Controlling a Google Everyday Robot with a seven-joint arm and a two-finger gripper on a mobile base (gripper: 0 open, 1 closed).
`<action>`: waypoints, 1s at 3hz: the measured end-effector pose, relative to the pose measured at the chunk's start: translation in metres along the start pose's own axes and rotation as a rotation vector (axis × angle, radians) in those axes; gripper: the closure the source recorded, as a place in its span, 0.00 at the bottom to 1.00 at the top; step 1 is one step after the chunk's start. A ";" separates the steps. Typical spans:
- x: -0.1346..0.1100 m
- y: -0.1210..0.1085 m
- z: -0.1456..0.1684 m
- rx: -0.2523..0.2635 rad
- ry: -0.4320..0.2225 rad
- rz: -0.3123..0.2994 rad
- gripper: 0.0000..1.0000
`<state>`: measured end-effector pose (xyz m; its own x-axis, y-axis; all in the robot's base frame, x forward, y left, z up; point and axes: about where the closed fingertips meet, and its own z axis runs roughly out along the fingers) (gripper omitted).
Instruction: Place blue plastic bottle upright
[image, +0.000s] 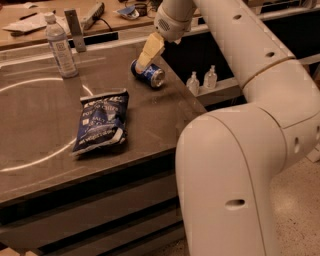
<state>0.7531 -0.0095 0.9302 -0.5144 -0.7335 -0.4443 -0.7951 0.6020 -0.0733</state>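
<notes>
The blue plastic bottle, in fact a small dark-blue soda can, lies on its side near the right edge of the brown table. Its silver end faces front right. My gripper, tan at the tip, hangs from the white arm and reaches down toward the can's far upper end, hovering above it. The part of the can under the gripper is hidden.
A dark-blue chip bag lies flat in the middle of the table. A clear water bottle with a white cap stands at the back left. Two small bottles stand on a ledge past the table's right edge. My white base fills the front right.
</notes>
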 end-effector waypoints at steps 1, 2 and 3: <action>-0.015 0.006 0.017 -0.001 0.027 -0.010 0.00; -0.023 0.001 0.051 -0.004 0.053 -0.013 0.00; -0.021 -0.010 0.068 0.006 0.062 -0.002 0.00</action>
<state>0.7939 0.0215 0.8792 -0.5321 -0.7527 -0.3876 -0.7943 0.6023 -0.0793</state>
